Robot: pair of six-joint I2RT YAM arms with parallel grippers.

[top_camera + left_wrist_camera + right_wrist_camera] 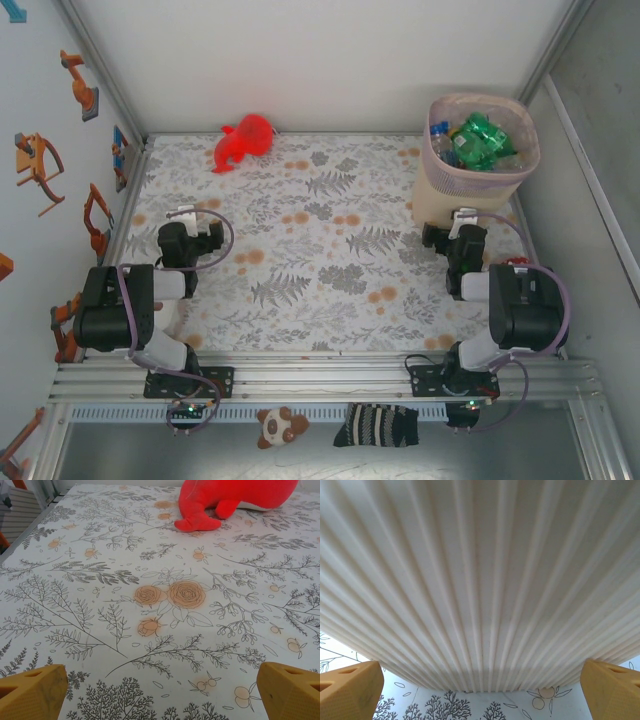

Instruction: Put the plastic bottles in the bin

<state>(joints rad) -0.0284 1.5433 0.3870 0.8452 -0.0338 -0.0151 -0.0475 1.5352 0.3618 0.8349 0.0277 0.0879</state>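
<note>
The bin [440, 195], tall and beige-pink with a mesh top, stands at the far right of the table. Inside it lie plastic bottles [478, 140], green ones and clear ones with blue caps. My right gripper [466, 217] sits low just in front of the bin, open and empty; its wrist view faces the ribbed bin wall [480, 580] close up, between yellow fingertips [350, 690]. Over the flowered cloth on the left, my left gripper [183, 215] hangs open with nothing between its fingertips [32, 692].
A red plush toy [243, 140] lies at the far middle-left of the table, also seen ahead of my left gripper [235, 497]. The flowered cloth [320, 250] covers the table. A small plush animal [279, 426] and a striped sock [376, 425] lie below the front rail.
</note>
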